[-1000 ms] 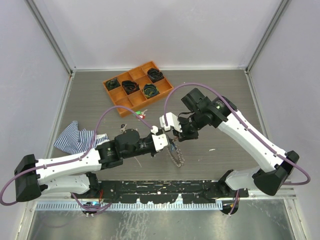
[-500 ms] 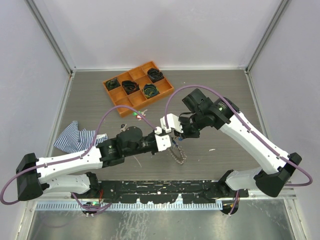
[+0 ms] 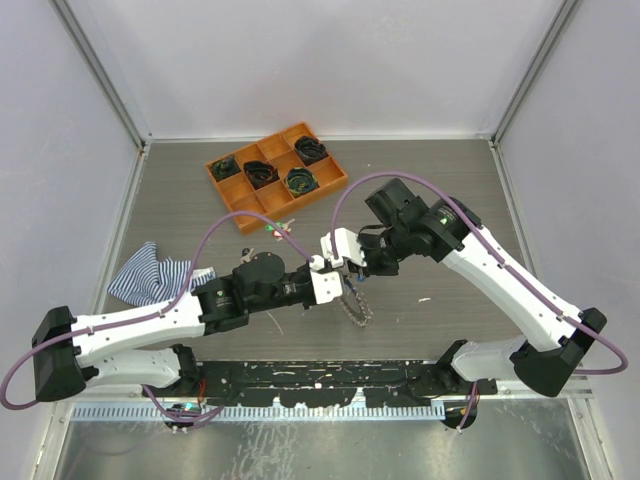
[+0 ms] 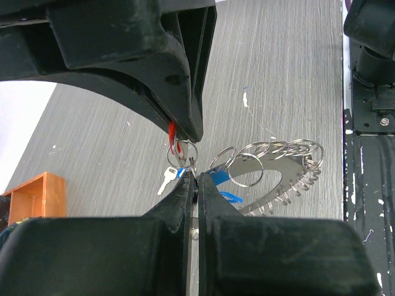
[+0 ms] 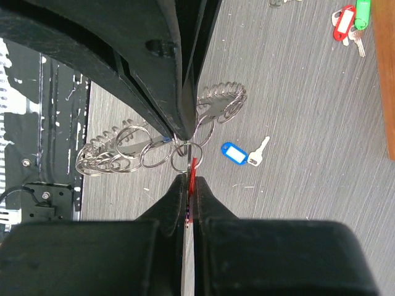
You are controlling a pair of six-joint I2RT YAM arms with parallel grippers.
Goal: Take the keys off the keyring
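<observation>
The keyring (image 4: 281,161), a metal loop fringed with silver split rings, hangs above the table from my left gripper (image 4: 195,180), which is shut on one of its small rings. In the top view the keyring (image 3: 356,306) dangles between both arms. My right gripper (image 5: 189,177) is shut on the red tag (image 5: 192,168) of a key that hangs on that same small ring (image 5: 187,155). The two grippers meet tip to tip, left gripper (image 3: 340,283) against right gripper (image 3: 360,268). A blue-tagged key (image 5: 237,153) lies loose on the table below.
A red-tagged key (image 5: 341,24) and a green-tagged key (image 5: 362,12) lie near the orange tray (image 3: 235,196), which holds black coiled bundles. A striped cloth (image 3: 155,275) lies at the left. A black rail runs along the table's near edge.
Both grippers have shifted slightly to the right together, carrying the keyring with them. Both grips are unchanged.
</observation>
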